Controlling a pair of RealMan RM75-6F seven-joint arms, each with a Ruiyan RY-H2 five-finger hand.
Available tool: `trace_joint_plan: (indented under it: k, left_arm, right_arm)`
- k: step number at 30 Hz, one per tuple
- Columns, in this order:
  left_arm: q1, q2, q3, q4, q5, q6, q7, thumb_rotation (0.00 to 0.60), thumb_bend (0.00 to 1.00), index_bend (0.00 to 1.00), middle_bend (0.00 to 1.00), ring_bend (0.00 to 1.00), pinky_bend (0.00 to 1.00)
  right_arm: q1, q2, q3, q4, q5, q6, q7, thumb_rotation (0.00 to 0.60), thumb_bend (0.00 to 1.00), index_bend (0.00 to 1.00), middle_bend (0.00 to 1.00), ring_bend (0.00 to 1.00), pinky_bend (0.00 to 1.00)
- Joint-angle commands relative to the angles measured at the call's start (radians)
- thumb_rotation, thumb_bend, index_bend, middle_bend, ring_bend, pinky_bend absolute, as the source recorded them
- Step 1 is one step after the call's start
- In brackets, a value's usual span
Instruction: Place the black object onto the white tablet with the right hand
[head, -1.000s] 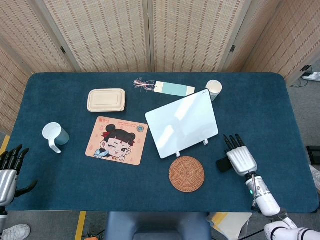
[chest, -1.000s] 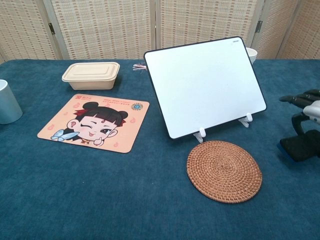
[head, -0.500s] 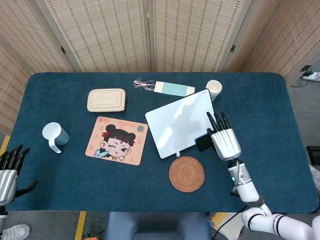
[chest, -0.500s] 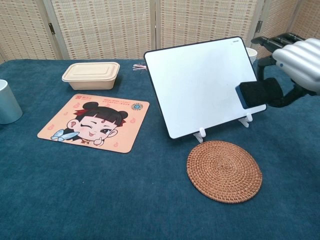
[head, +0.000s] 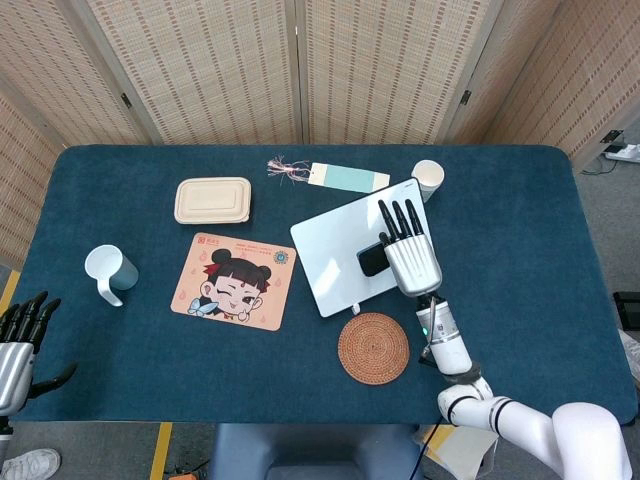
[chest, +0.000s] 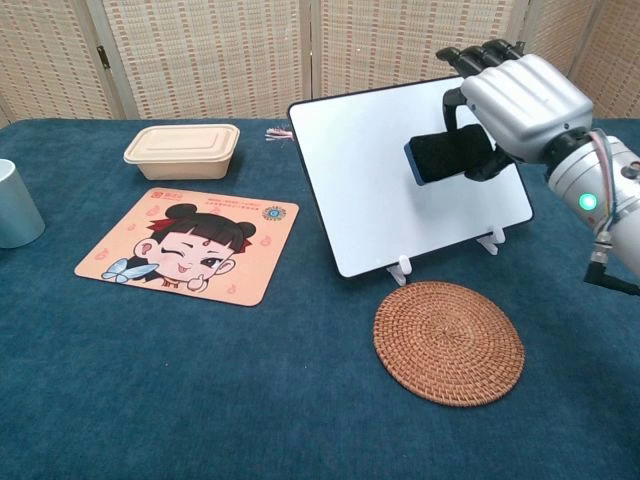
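Black object (chest: 448, 156): one small rectangular block, matte black face with a thin blue edge along its left side in the chest view. The right hand (chest: 515, 93) grips it, thumb under and fingers (head: 398, 217) extended above, in front of the right half of the white tablet (chest: 370, 180). Whether the block touches the screen cannot be told.

White tablet: one flat rectangular slate with a dark rim, tilted back on a small white stand (chest: 400, 270), set right of the tabletop's centre.

Left hand (head: 18, 335): off the tabletop's near-left corner, fingers spread and holding nothing.

Other items on the dark blue tabletop (head: 520, 250), one of each unless noted:
- round woven rattan coaster (head: 373, 347), just in front of the tablet stand, toward the near edge;
- peach mouse pad with a cartoon girl's face (head: 234, 280), left of the tablet;
- beige lidded food container (head: 212, 200), behind the pad;
- pale green bookmark with a pink tassel (head: 330, 176), near the far edge;
- two cups: a light blue mug (head: 109, 273) near the left edge, and a white paper cup (head: 428, 178) behind the tablet's far-right corner.
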Motion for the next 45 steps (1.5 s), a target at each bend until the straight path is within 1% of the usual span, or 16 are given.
trace_joint_plan:
  k: [1,6,8,14,18,22,26,28,32,34,35,37,38,40,42,45]
  left_arm:
    - [0.0,0.0,0.003,0.002,0.012,0.005,-0.005,0.6,0.24,0.0,0.02,0.0,0.0]
    - [0.002,0.002,0.009,0.007,0.028,0.013,-0.014,0.6,0.24,0.0,0.03,0.01,0.0]
    - [0.002,0.004,0.009,0.009,0.028,0.013,-0.02,0.6,0.24,0.0,0.03,0.01,0.0]
    - [0.002,0.002,0.009,0.009,0.03,0.014,-0.016,0.6,0.24,0.0,0.03,0.01,0.0]
    - [0.003,-0.001,0.01,0.008,0.031,0.015,-0.003,0.6,0.24,0.0,0.03,0.01,0.0]
    - [0.005,0.0,0.009,0.008,0.029,0.019,-0.011,0.6,0.24,0.0,0.03,0.01,0.0]
    - [0.005,0.001,0.007,0.012,0.026,0.02,-0.018,0.6,0.24,0.0,0.03,0.01,0.0]
    - [0.004,0.001,0.006,0.012,0.023,0.017,-0.019,0.6,0.24,0.0,0.03,0.01,0.0]
    - [0.005,-0.005,0.008,0.006,0.027,0.019,0.0,0.6,0.24,0.0,0.03,0.01,0.0]
    - [0.007,-0.009,0.009,0.003,0.032,0.025,0.013,0.6,0.24,0.0,0.03,0.01,0.0]
    - [0.008,-0.012,0.009,0.002,0.034,0.03,0.024,0.6,0.24,0.0,0.03,0.01,0.0]
    - [0.013,-0.017,0.01,-0.004,0.037,0.038,0.039,0.6,0.24,0.0,0.03,0.01,0.0]
    - [0.017,-0.019,0.012,-0.008,0.044,0.048,0.049,0.6,0.24,0.0,0.03,0.01,0.0]
    - [0.023,-0.023,0.016,-0.011,0.062,0.068,0.062,0.6,0.24,0.0,0.03,0.01,0.0]
    - [0.028,-0.028,0.021,-0.011,0.08,0.083,0.074,0.6,0.24,0.0,0.03,0.01,0.0]
    - [0.032,-0.033,0.026,-0.01,0.089,0.088,0.092,0.6,0.24,0.0,0.03,0.01,0.0]
  right_arm:
    - [0.023,-0.026,0.017,0.032,0.027,-0.023,-0.002,0.6,0.19,0.58,0.06,0.04,0.0]
    - [0.054,-0.065,0.027,0.099,0.054,-0.047,-0.001,0.6,0.19,0.57,0.06,0.04,0.0]
    - [0.059,-0.076,0.026,0.12,0.06,-0.046,-0.001,0.6,0.19,0.55,0.05,0.03,0.0]
    - [0.069,-0.087,0.014,0.148,0.064,-0.047,0.005,0.6,0.19,0.26,0.0,0.0,0.0]
    - [0.07,-0.084,0.01,0.147,0.08,-0.062,-0.009,0.6,0.19,0.16,0.0,0.0,0.0]
    - [0.055,-0.059,-0.008,0.116,0.078,-0.055,-0.027,0.6,0.19,0.1,0.0,0.0,0.0]
    - [-0.004,0.025,-0.047,-0.024,0.061,-0.012,-0.035,0.6,0.19,0.06,0.0,0.0,0.0]
    - [-0.053,0.104,-0.081,-0.153,0.049,0.013,-0.045,0.6,0.19,0.06,0.0,0.0,0.0]
    - [-0.171,0.323,-0.166,-0.476,0.046,0.049,-0.052,0.6,0.19,0.04,0.0,0.0,0.0]
    - [-0.223,0.429,-0.208,-0.603,0.058,0.061,-0.064,0.6,0.19,0.02,0.0,0.0,0.0]
    - [-0.266,0.508,-0.24,-0.687,0.081,0.073,-0.084,0.6,0.19,0.02,0.0,0.0,0.0]
    - [-0.313,0.599,-0.274,-0.783,0.094,0.096,-0.091,0.6,0.19,0.01,0.0,0.0,0.0]
    - [-0.347,0.642,-0.294,-0.819,0.093,0.126,-0.077,0.6,0.19,0.0,0.0,0.0,0.0]
    - [-0.4,0.68,-0.32,-0.826,0.066,0.184,-0.035,0.6,0.19,0.0,0.0,0.0,0.0]
    - [-0.454,0.689,-0.348,-0.788,0.023,0.244,0.036,0.6,0.19,0.0,0.0,0.0,0.0]
    - [-0.511,0.679,-0.373,-0.712,-0.008,0.29,0.135,0.6,0.19,0.0,0.0,0.0,0.0]
